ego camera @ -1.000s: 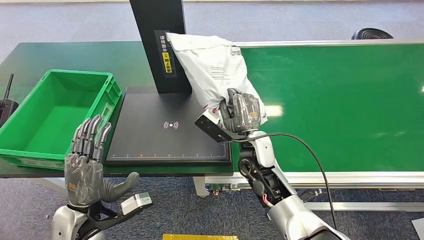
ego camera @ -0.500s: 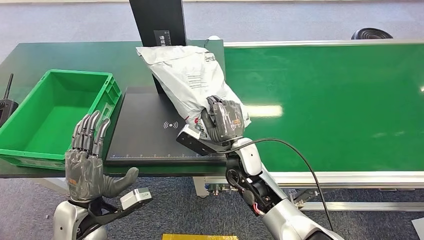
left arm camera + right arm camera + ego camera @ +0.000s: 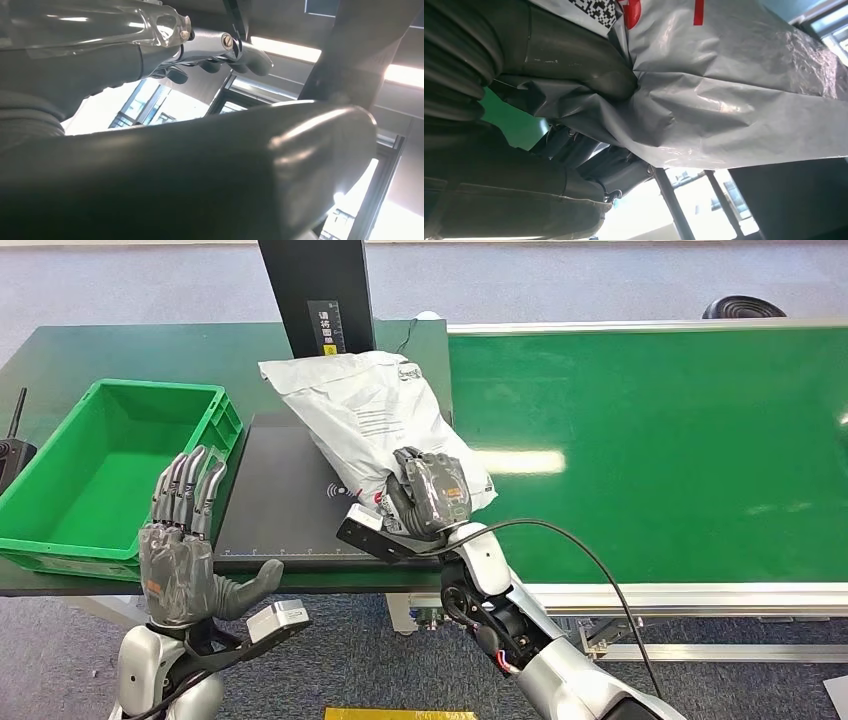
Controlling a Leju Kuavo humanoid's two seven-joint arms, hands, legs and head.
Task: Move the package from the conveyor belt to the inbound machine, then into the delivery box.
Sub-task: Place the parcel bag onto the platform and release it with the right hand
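Observation:
A grey plastic package [image 3: 365,415] with printed labels hangs tilted over the black inbound machine's plate [image 3: 280,510], its far end near the machine's black post [image 3: 320,290]. My right hand [image 3: 430,492] grips the package's near end. In the right wrist view the thumb [image 3: 574,60] presses into the crumpled grey film of the package [image 3: 734,105]. My left hand [image 3: 185,550] is raised in front of the table, fingers straight and apart, holding nothing; the left wrist view shows its fingers [image 3: 215,55] spread. The green delivery box [image 3: 110,465] stands left of the plate, with nothing in it.
The green conveyor belt [image 3: 660,440] stretches to the right of the machine. A black radio [image 3: 12,445] lies at the table's left edge. A black round object [image 3: 745,308] sits beyond the belt at the far right. Grey carpet surrounds the table.
My right hand has carried the package leftward and toward me, off the belt side and over the machine's plate. My left hand has shifted slightly.

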